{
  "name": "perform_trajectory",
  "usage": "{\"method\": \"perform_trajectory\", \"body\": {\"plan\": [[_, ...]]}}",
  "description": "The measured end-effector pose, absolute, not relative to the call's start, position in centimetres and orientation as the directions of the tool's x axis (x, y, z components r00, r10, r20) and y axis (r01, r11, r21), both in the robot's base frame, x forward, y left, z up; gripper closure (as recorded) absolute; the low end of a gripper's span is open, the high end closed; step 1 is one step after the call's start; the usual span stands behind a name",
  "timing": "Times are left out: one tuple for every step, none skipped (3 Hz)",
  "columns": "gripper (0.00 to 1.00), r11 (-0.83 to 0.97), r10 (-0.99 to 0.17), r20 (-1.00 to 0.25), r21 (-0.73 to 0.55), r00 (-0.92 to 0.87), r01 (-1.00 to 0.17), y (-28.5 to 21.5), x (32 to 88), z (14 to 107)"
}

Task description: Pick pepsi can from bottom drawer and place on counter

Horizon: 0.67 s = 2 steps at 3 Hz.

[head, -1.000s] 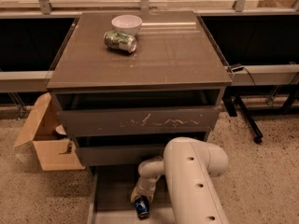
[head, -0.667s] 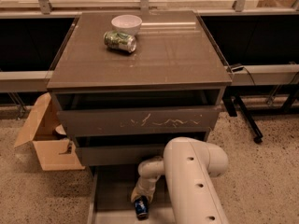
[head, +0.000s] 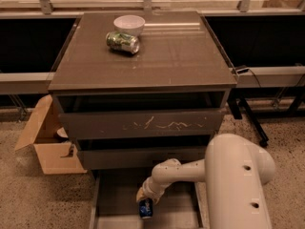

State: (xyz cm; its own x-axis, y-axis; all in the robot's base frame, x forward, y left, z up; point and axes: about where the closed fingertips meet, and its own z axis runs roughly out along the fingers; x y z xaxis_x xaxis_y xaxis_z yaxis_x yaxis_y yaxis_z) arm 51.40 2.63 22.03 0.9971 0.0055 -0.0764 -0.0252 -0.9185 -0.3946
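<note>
While the white arm bends down from the right, the gripper sits low inside the open bottom drawer, right at the foot of the cabinet. Directly under the gripper, touching its tip, is the pepsi can: dark blue, held up off the drawer tray near the bottom edge of the camera view. The gripper has clamped it.

Just above the gripper, the middle drawer front is pulled out a little, and above that comes the scratched drawer front. Higher up, well apart from the gripper, spreads the counter, glossy and grey-brown. On its far left part, up and slightly left of the gripper, a green can lies on its side, just in front of a white bowl. Off to the gripper's left, on the floor beside the cabinet, an open cardboard box stands.
</note>
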Motion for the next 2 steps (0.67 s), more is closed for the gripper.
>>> {"method": "perform_trajectory", "body": {"plan": [[1.00,-0.881,0.004,-0.026,-0.472,1.000,-0.009,2.45,50.64,26.25],[1.00,-0.885,0.004,-0.034,-0.465,0.999,-0.012,2.53,50.60,25.69]]}}
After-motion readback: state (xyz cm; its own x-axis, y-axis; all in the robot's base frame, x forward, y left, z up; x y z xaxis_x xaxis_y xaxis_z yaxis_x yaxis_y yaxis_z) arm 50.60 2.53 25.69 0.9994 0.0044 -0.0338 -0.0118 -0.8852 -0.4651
